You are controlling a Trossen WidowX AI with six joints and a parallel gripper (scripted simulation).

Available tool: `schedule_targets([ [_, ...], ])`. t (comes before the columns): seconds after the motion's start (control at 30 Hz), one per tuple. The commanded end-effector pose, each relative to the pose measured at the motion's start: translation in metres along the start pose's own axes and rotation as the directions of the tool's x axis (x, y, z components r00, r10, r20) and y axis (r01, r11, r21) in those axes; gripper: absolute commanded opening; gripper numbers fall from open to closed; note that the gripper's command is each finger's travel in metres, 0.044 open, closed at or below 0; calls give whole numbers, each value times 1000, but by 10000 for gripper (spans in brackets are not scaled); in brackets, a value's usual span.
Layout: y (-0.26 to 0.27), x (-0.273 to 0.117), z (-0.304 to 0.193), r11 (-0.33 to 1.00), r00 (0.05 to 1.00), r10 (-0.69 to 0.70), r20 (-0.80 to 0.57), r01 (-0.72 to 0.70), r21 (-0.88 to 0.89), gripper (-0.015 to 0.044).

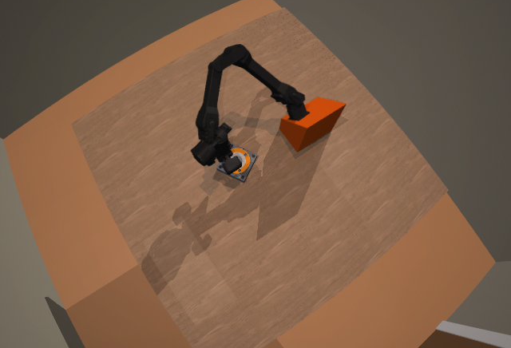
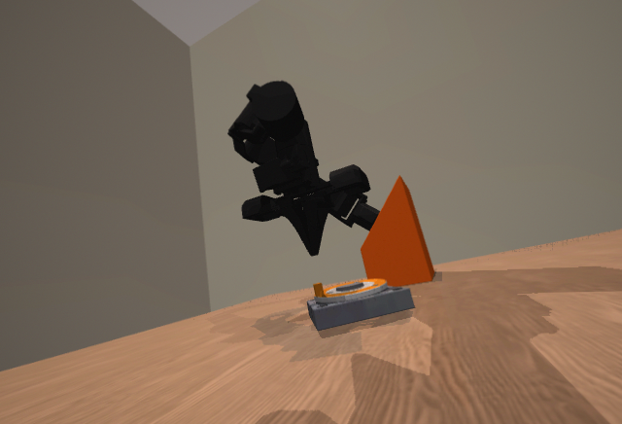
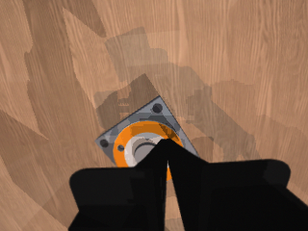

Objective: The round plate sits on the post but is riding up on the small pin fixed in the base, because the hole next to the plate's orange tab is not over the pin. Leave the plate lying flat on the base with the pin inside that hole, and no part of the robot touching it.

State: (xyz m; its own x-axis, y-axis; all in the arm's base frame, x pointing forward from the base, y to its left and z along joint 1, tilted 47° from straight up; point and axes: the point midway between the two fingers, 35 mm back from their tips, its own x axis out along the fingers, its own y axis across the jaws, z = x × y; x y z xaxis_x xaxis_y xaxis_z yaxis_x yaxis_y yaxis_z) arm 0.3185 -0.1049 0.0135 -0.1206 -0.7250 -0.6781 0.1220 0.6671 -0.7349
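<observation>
The round plate (image 1: 248, 163) (image 2: 377, 283) (image 3: 146, 127), white with an orange ring, sits around the grey post (image 2: 350, 287) (image 3: 145, 153) on the square grey base (image 1: 243, 178) (image 2: 366, 308) (image 3: 144, 115). The orange tab (image 2: 318, 290) stands up at the plate's left end in the exterior view; the fingers hide it in the wrist view. A small dark hole (image 3: 120, 147) shows in the ring. The pin cannot be made out, nor can the plate's exact tilt. My gripper (image 2: 314, 254) (image 3: 166, 142) is shut and empty, pointing down above the plate's tab side, not touching it.
The orange wedge-shaped block (image 1: 318, 117) (image 2: 398, 243) stands beyond the base in the exterior view, with the arm's foot mounted on it. The arm (image 1: 211, 88) arches from there over to the base. Its shadows fall across the wooden table top (image 1: 330, 212).
</observation>
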Motion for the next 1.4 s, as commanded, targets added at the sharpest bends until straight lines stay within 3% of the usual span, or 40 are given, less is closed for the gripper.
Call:
schedule_targets([
  [0.0,0,9,-1,1000,1000,6,-7,-6,-3,0],
  [0.23,-3,45,-3,1000,1000,3,-8,-3,-3,0],
  [1.37,-24,47,-30,1000,1000,2,-9,-2,-4,0],
])
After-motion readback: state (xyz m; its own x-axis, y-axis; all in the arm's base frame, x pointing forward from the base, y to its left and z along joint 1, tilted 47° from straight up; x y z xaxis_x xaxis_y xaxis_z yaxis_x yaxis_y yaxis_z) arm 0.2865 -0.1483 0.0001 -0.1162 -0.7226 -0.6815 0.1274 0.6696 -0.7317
